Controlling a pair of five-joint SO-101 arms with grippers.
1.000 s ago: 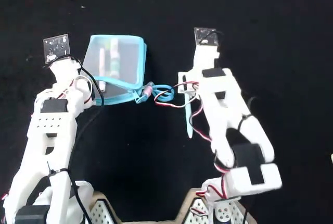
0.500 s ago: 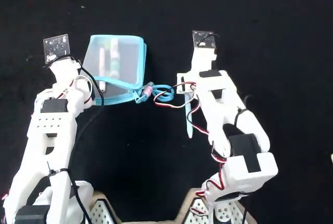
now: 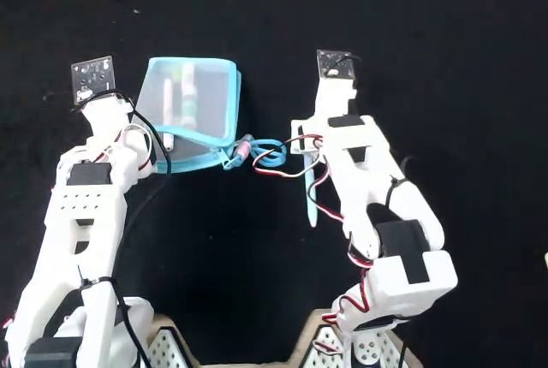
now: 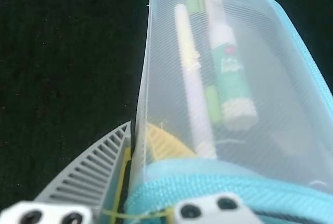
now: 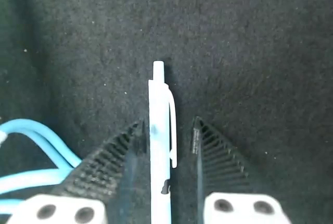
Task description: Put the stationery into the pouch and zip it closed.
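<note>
A translucent mesh pouch with a light-blue zip edge lies at the back left. Inside it are a white pen and a green-labelled tube. My left gripper is shut on the pouch's near corner, and its grey finger presses against the mesh. A light-blue pen lies on the cloth under my right arm. My right gripper is open and straddles that pen: one finger touches it and a narrow gap shows on the other side.
A blue cord loop on the zip pull lies between the pouch and the right gripper, and it also appears in the right wrist view. Black cloth covers the table, and each wrist carries a square clear plate.
The right arm shifted slightly left over the light-blue pen a second ago, then held still. The left arm and pouch have not moved.
</note>
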